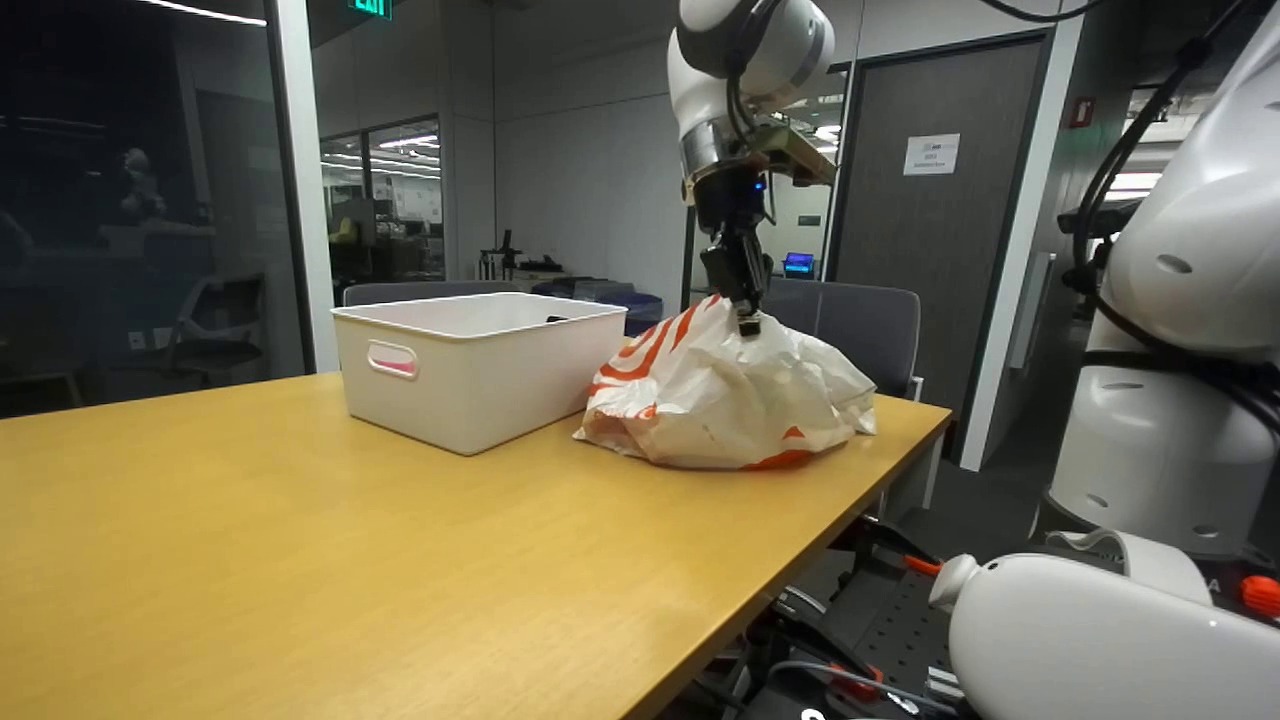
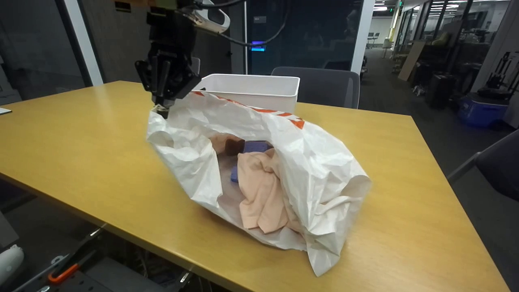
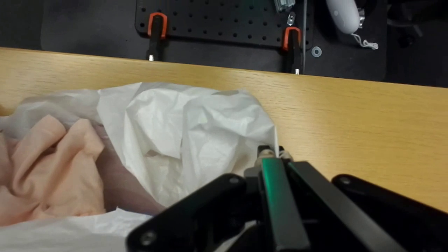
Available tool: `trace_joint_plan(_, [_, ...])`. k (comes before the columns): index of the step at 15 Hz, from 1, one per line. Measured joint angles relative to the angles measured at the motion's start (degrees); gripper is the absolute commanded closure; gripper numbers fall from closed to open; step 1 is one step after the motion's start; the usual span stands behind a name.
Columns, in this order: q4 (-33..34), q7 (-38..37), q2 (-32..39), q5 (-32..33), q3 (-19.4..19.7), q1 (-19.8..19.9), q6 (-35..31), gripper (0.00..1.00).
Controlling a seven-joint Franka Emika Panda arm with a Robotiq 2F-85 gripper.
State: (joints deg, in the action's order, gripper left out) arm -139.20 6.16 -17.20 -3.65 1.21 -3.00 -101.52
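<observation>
In an exterior view, my gripper point(image 2: 163, 108) is clenched on the left rim of a white plastic bag point(image 2: 324, 174), peach cloth point(image 2: 261, 190) inside, white bin point(image 2: 265, 100) on its far side.

end effector point(image 1: 748, 322) pinched closed, pointing downward

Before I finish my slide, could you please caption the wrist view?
Claw pinching the edge of a white plastic bag, peach cloth inside, on a wood-grain table.

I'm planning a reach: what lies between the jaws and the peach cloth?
In the wrist view, the white bag, its edge pinched by the jaws, lies crumpled between them and the peach cloth.
</observation>
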Motion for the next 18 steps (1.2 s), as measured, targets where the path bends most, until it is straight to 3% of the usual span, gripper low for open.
trace_joint_plan(1, [0.28, 0.29, 0.76, -0.63, 0.00, 0.00, 0.00, 0.73])
trace_joint_plan(10, [2.37, -3.84, 0.13, 0.26, 0.30, 2.71, 0.81, 0.05])
trace_joint_plan(11, [2.37, -5.17, -0.85, 1.34, 0.45, 3.59, 0.90, 0.01])
trace_joint_plan(18, [2.22, -14.23, -9.58, 9.68, 1.56, 10.14, 2.62, 0.00])
